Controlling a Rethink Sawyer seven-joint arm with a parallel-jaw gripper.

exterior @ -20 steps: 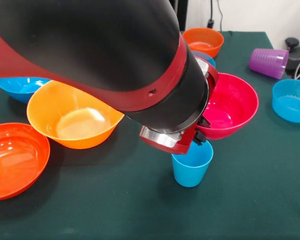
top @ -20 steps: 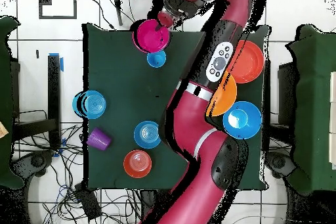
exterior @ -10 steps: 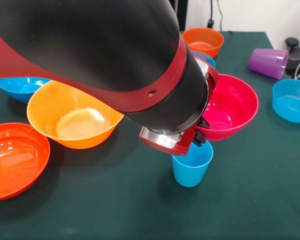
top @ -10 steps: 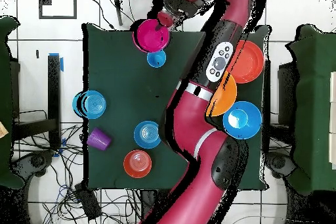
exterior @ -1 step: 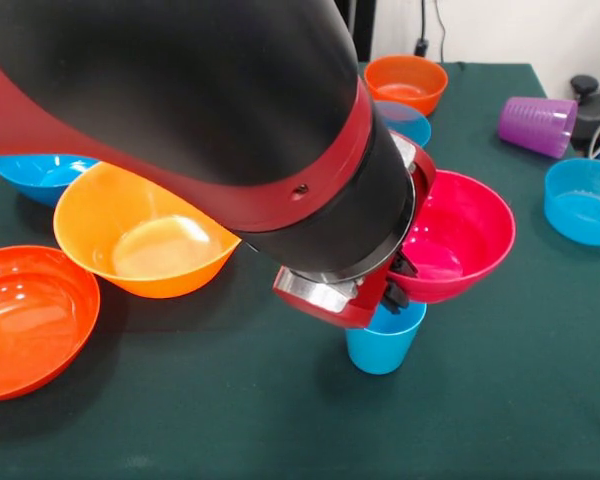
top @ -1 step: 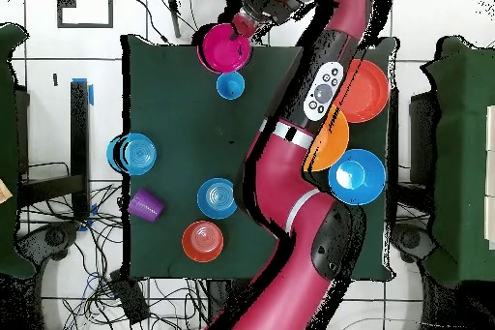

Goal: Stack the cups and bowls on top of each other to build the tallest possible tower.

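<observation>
My gripper (exterior @ -1 step: pixel 401 270) is shut on the near-left rim of the magenta-pink bowl (exterior @ -1 step: pixel 462 232), though the big black and red wrist hides most of it. The bowl hangs well above the cloth, and its lower edge overlaps the rim of the upright light blue cup (exterior @ -1 step: pixel 385 343). From above, the pink bowl (top @ -1 step: pixel 223 48) lies next to the blue cup (top @ -1 step: pixel 230 85), with the gripper (top @ -1 step: pixel 240 28) at the bowl's rim. The purple cup (exterior @ -1 step: pixel 536 125) lies on its side at the far right.
A yellow-orange bowl (exterior @ -1 step: pixel 145 238), a red-orange bowl (exterior @ -1 step: pixel 25 322) and a blue bowl (exterior @ -1 step: pixel 32 172) sit at the left. A small orange bowl (exterior @ -1 step: pixel 407 80) and a small blue bowl (exterior @ -1 step: pixel 408 122) stand behind the wrist. Another blue bowl (exterior @ -1 step: pixel 583 202) is at the right edge.
The wrist and the pink bowl have shifted slightly left and toward the blue cup; the bowl's edge now covers part of the cup's rim. Everything else has stayed in place.
</observation>
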